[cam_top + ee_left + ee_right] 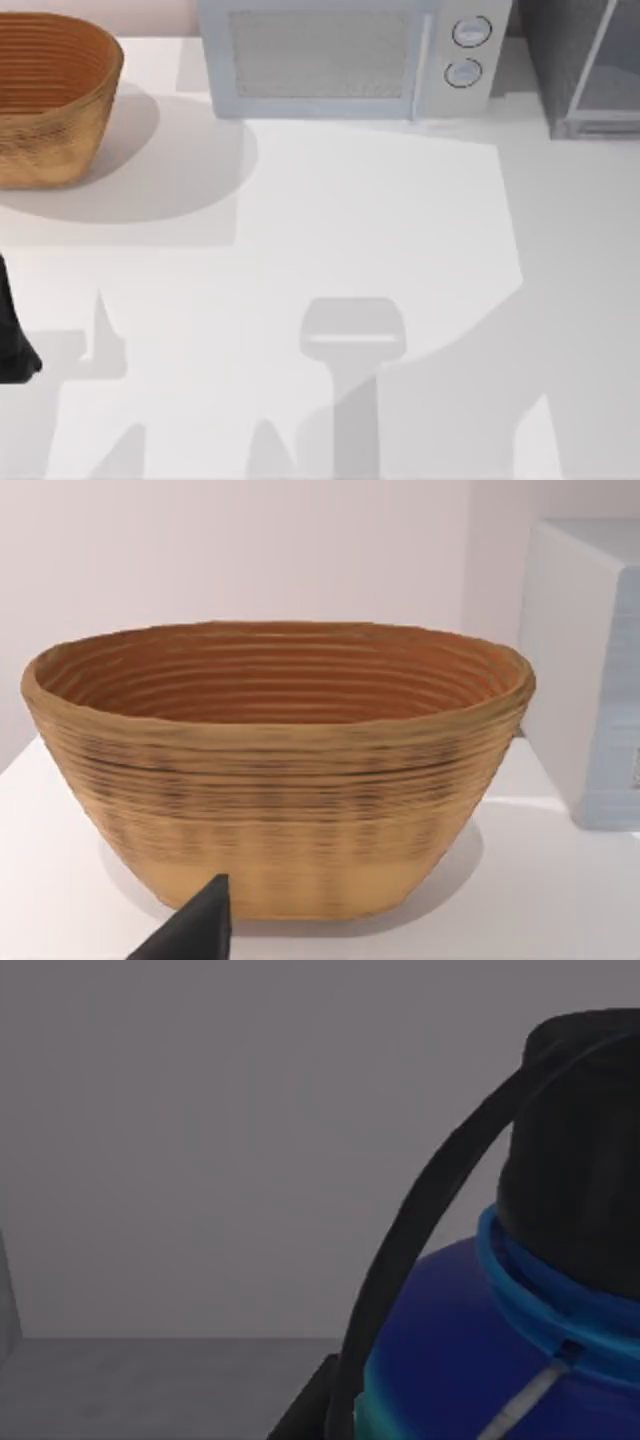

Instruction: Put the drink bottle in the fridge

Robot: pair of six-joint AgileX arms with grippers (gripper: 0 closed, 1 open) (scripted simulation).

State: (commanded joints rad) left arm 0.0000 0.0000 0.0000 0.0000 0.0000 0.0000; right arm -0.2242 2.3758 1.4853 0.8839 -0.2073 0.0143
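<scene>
White bench [380, 230] fills the top view, crossed by grey shadows of the arms.

Light grey microwave [345, 55] with two round knobs sits at the far edge, centre; its pale side also shows in the left wrist view [590, 670].

Tall dark grey fridge [585, 65] with a pale metal-framed glassy door panel stands at the far right corner, just beside the microwave. Door state: cannot tell from above.

Woven tan wicker basket [50, 95], oval and ribbed, stands at the far left on the bench, well apart from the fridge. In the left wrist view the basket [280, 770] is upright, the visible part of its interior bare.

Left arm [12, 330]: dark body at the left edge of the top view, near side of the basket. One dark fingertip of the left pincer [195, 925] shows in the left wrist view, pointing toward the basket and apart from it. Opening: cannot tell.

Small drink bottle [500, 1350], dark blue shoulder, cyan below, black screw cap with a thin black loop, sits close before the right wrist camera against dim grey surfaces. A dark edge [305, 1405] lies beside the bottle. Right pincer grip: cannot tell. Whether the bottle is inside the fridge: cannot tell.
</scene>
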